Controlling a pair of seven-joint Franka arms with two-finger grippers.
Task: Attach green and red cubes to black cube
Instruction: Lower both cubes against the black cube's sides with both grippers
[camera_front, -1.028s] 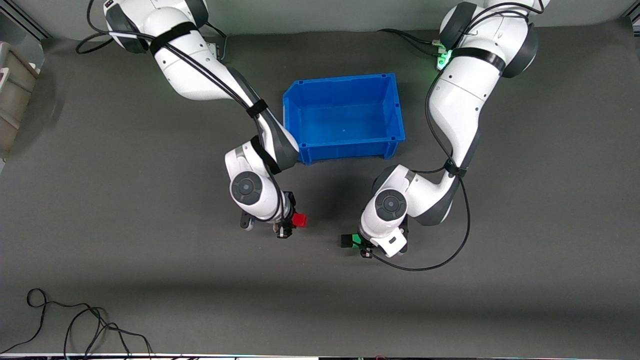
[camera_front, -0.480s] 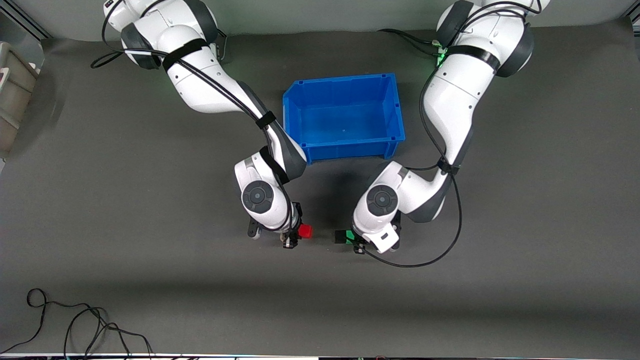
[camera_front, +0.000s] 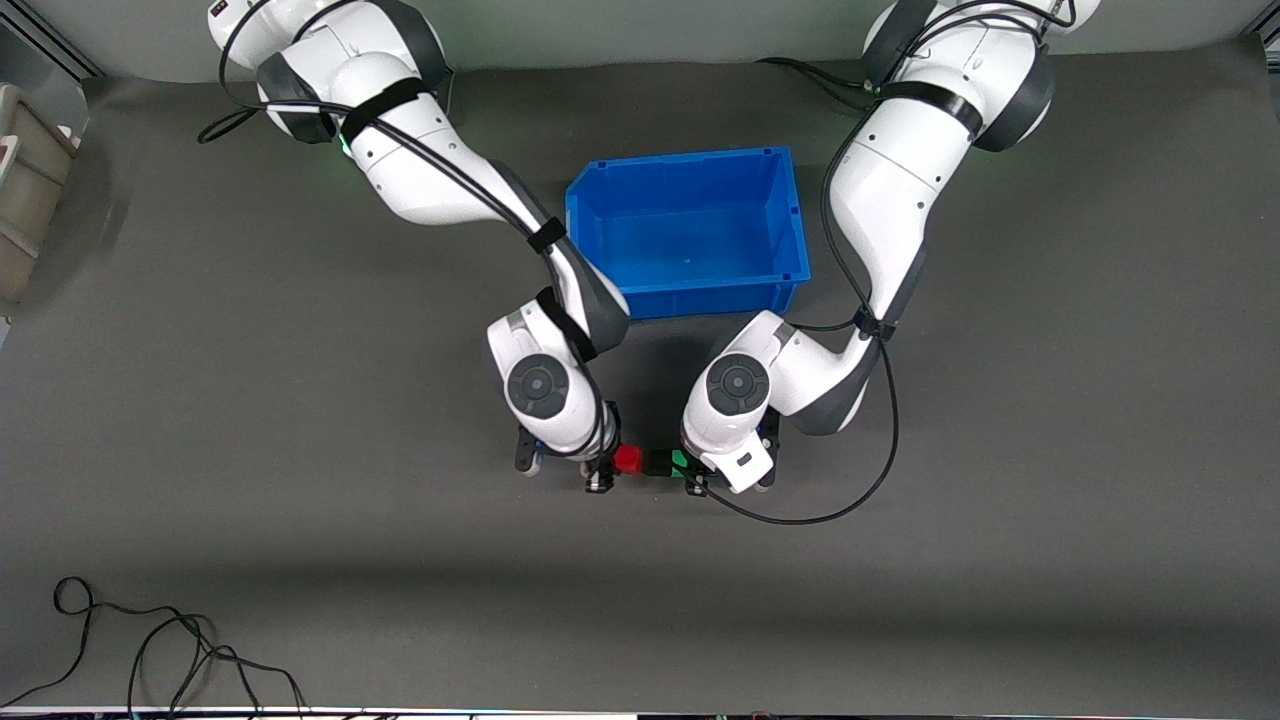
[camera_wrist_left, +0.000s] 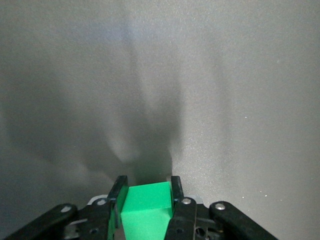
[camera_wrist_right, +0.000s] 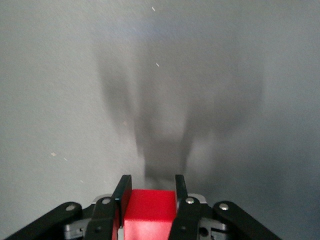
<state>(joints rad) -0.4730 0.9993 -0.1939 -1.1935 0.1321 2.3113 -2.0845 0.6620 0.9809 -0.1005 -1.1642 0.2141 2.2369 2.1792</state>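
Red, black and green sit in one short row in the lower middle of the front view: the small red plastic cube (camera_front: 628, 459), the small matte black cube (camera_front: 655, 462) and the small bright green cube (camera_front: 679, 459), apparently touching. The right hand (camera_front: 603, 470) and left hand (camera_front: 700, 478) flank them above the dark grey bench (camera_front: 300, 400). I judge the join is being pressed home; push squarely along the row.

Left wrist view, bottom centre: fingers (camera_wrist_left: 118, 192) clamp the green cube (camera_wrist_left: 145, 210).

Right wrist view, bottom centre: fingers (camera_wrist_right: 122, 191) clamp the red cube (camera_wrist_right: 149, 210); the black cube is hidden.
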